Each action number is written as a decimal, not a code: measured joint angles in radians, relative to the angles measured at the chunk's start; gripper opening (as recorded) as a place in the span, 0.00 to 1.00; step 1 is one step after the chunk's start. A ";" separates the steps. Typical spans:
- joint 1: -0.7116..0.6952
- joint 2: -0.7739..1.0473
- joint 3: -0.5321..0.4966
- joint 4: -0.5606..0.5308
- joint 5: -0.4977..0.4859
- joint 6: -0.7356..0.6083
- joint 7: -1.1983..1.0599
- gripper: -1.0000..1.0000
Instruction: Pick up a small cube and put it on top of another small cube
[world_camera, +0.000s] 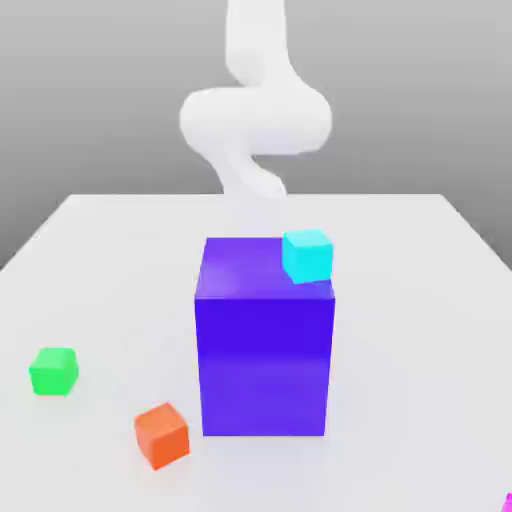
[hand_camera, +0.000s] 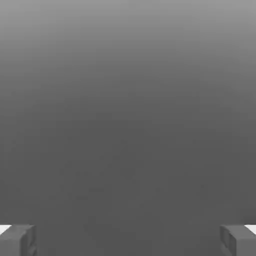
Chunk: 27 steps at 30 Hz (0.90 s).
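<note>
Gripper (hand_camera: 128, 240): fingers (hand_camera: 17, 240) spread wide apart, nothing between them, facing plain grey background. Arm (world_camera: 255, 120) rises behind the blue block (world_camera: 265, 350). Cyan cube (world_camera: 307, 255) sits on the block's top, toward 2 o'clock. Orange cube (world_camera: 162, 435) lies near the block at 7 o'clock; green cube (world_camera: 53, 371) well apart at 9 o'clock. Pink cube (world_camera: 508, 503), just a sliver, at 4 o'clock, picture edge. Judgement: nothing picked, stacking not begun.

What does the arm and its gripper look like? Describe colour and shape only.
In the exterior view the arm is plain white, smooth and rounded, built of thick tubular segments with bulging joints; no cables or markings can be seen on it. In the hand view the gripper has two grey, blocky, square-edged fingers with a white patch at each one's upper outer corner.
</note>
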 joint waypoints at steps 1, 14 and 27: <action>0.014 0.039 0.000 0.009 0.003 0.007 -0.018 0.50; 0.145 0.514 0.043 0.113 0.032 0.089 -0.226 0.50; 0.260 0.986 0.111 0.216 -0.040 0.171 -0.365 0.50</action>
